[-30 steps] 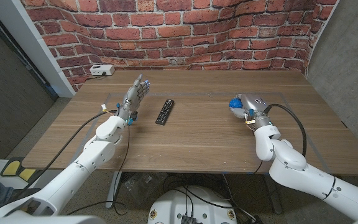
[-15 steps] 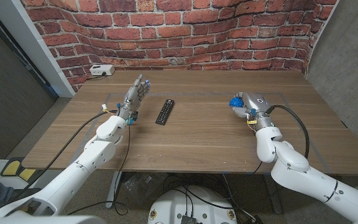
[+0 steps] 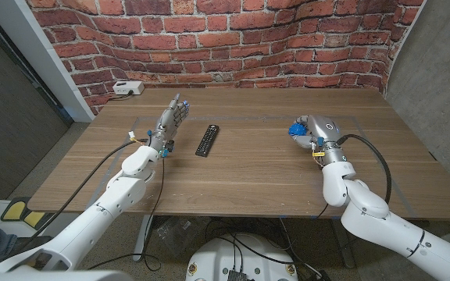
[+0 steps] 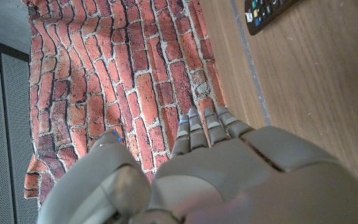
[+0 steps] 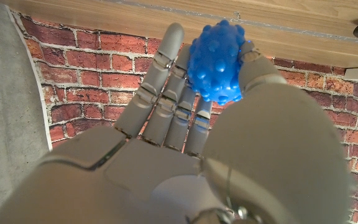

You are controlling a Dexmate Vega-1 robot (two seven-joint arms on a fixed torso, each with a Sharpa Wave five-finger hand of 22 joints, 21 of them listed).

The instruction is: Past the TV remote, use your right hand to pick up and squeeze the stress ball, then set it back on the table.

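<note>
The blue knobbly stress ball (image 3: pixel 295 129) (image 5: pixel 218 62) sits between the thumb and fingers of my right hand (image 3: pixel 320 129) (image 5: pixel 185 143), which holds it right of the table's middle. The fingers are bent around the ball. I cannot tell how high the ball is above the wood. The black TV remote (image 3: pixel 207 140) (image 4: pixel 266 12) lies on the table, left of centre. My left hand (image 3: pixel 170 121) (image 4: pixel 229 168) stands to the left of the remote, fingers apart and pointing toward the brick wall, holding nothing.
A white box (image 3: pixel 128 88) with a cable sits at the far left corner of the wooden table (image 3: pixel 248 176). A brick wall runs behind the table's far edge. Bare wood lies between the remote and my right hand.
My right hand with the ball has shifted slightly to the right and a little farther away. The left hand and the remote have not moved.
</note>
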